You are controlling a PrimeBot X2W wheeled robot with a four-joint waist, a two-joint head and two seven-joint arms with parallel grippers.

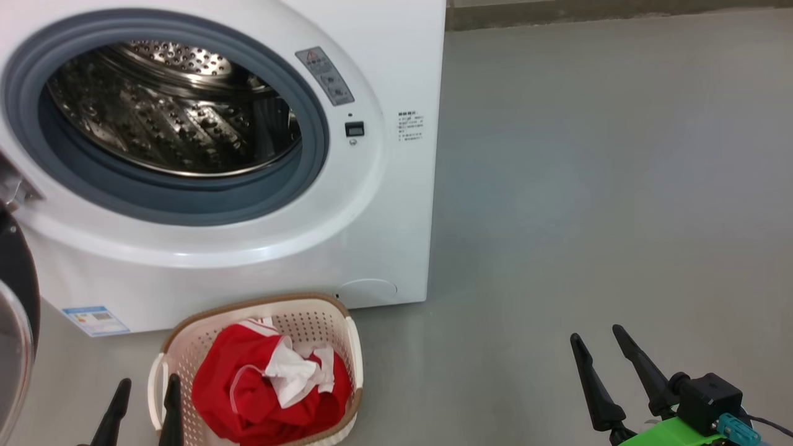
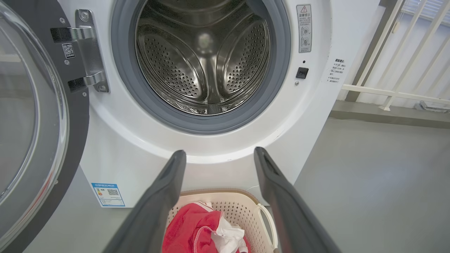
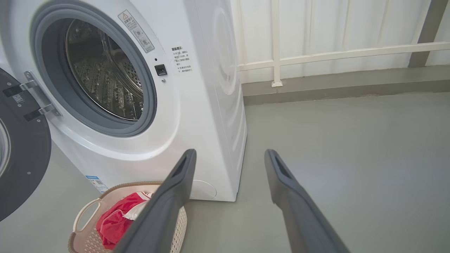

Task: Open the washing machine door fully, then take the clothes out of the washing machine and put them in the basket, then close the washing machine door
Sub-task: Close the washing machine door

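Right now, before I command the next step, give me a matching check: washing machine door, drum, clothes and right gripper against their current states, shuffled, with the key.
Things:
1. washing machine door
2. drum
3. clothes
4. right gripper

States:
A. piled in the basket
B. open, over bare floor
C. swung wide open
D. bare steel, no fabric in sight

Pairs: 1-C; 2-D; 3-A; 4-B

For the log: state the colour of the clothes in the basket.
Clothes: red with white; best in head view.
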